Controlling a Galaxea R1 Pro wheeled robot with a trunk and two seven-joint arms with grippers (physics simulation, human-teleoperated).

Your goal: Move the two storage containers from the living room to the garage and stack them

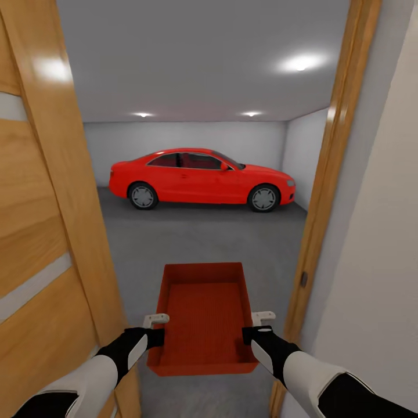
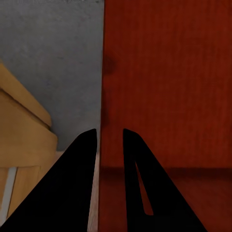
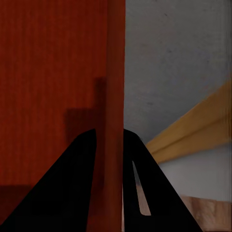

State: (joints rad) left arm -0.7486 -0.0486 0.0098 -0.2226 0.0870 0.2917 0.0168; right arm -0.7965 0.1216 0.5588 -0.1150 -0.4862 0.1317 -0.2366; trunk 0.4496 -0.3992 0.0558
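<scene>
While both pincers — left pincer (image 1: 155,328), right pincer (image 1: 255,326) — clamp the storage container (image 1: 203,316), its underside stays hidden.

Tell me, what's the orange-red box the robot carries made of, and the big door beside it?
The orange-red open-top storage container looks like matte plastic: smooth plain walls, faintly ribbed bottom. The honey-coloured plank door looks like varnished wood: visible grain and a soft light reflection. Both are renders, so only likely.

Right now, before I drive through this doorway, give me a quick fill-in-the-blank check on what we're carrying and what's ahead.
1. The left tool and right tool carry one orange-red storage container by its two ____ walls.
2. Each tool's fingers straddle a container ____.
3. Parked ahead on the grey concrete floor is a red ____.
4. The wood-plank door stands at the robot's ____.

Missing: side; wall; car; left
</scene>
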